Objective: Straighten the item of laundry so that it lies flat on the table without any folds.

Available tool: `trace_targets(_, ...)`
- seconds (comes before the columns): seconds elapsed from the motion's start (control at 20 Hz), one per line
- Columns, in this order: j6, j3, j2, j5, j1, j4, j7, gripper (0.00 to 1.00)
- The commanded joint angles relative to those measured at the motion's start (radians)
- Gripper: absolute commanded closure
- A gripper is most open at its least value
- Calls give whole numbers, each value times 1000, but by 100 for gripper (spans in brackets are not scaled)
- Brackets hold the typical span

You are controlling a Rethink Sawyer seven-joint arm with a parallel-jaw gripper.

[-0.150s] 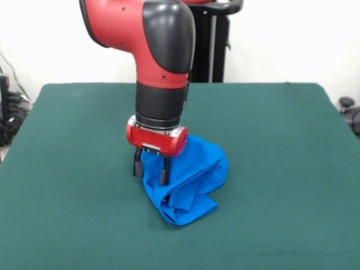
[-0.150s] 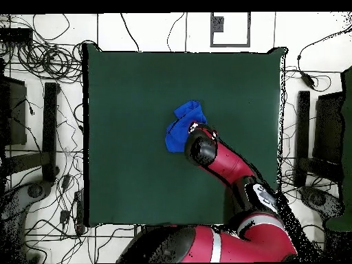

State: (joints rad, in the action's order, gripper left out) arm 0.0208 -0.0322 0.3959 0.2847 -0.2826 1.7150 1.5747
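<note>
White wall and a black upright stand are seen behind the large dark green felt-topped bench [image 1: 270, 146]. In the front view, the small bright blue T-shirt [image 1: 194, 177] is found near the bench centre, crumpled into a bunched heap with several folds; no lettering is visible. The red and black arm is seen descending from twelve o'clock, with the pincer [image 1: 151, 167] set at the heap's ten o'clock edge. Two dark fingers [image 1: 137, 163] are noted, parted almost fully, with blue cloth lying between and against them; whether the cloth is clamped cannot be told. In the overhead view, the shirt is recorded at the arm tip's ten o'clock. Cables are noted on the floor around the bench.
</note>
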Motion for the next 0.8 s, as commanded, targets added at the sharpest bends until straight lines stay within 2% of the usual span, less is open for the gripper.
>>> trace_targets(0.05, 36, 166, 2, -8, -8, 63, 249, 0)
trace_targets(0.8, 164, 192, -53, -115, -38, 21, 223, 0)
